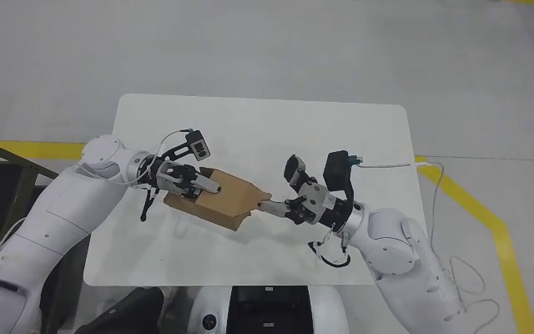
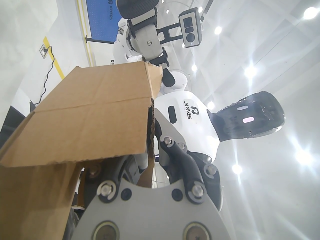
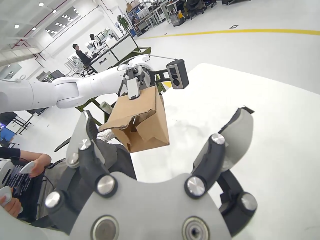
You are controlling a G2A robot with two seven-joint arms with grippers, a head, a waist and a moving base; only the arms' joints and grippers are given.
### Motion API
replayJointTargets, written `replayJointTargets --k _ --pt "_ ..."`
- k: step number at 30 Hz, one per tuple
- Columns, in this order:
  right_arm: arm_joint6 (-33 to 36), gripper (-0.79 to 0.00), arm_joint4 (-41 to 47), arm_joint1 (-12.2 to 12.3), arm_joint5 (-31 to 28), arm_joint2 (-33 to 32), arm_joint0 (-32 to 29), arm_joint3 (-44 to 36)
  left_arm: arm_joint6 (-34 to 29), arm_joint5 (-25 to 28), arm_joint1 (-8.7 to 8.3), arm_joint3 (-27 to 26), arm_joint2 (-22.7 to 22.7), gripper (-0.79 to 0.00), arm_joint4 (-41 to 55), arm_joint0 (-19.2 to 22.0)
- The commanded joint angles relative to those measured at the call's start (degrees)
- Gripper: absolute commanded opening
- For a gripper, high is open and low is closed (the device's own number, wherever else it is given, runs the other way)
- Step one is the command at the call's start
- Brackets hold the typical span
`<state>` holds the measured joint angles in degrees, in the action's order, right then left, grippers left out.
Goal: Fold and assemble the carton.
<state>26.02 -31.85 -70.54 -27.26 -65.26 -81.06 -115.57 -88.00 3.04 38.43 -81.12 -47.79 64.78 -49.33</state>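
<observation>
A brown cardboard carton (image 1: 224,199) is held above the white table (image 1: 334,134), left of its middle, partly formed, with one end open and ragged flaps. My left gripper (image 1: 200,183) is shut on the carton's left end, one finger lying on its top panel. In the left wrist view the carton (image 2: 95,116) covers one finger of the left gripper (image 2: 147,151). My right gripper (image 1: 279,189) is open at the carton's right end, one fingertip (image 1: 265,203) touching or nearly touching a flap. The right wrist view shows the carton's open end (image 3: 142,126) between the spread fingers of the right gripper (image 3: 162,118).
Both grippers are about midway between the table's front and back edges, and bare tabletop (image 3: 250,96) lies behind and to the right. A cable (image 1: 392,164) trails off the right arm. A dark green frame (image 1: 17,167) stands left of the table.
</observation>
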Motion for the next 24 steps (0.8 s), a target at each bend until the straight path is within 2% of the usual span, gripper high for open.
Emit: replayJointTargets --k 1,11,17,24 --pt "0.46 0.0 0.48 0.04 0.24 0.05 0.42 -0.23 0.0 0.0 -0.03 0.06 -0.03 -0.785 -0.07 0.0" --pt "3.99 0.0 -1.49 0.15 2.89 1.2 3.78 0.41 0.0 0.05 -0.14 -0.3 -0.12 -0.785 0.13 -0.12" --pt "5.47 0.0 -3.64 0.41 3.54 2.0 3.06 0.67 0.0 0.0 -0.25 -0.31 -0.33 -0.785 0.3 -0.08" --pt "4.05 0.0 -6.54 0.64 3.39 3.1 1.23 0.3 0.0 -0.14 -0.31 -0.58 -0.39 -0.785 0.6 -0.12"
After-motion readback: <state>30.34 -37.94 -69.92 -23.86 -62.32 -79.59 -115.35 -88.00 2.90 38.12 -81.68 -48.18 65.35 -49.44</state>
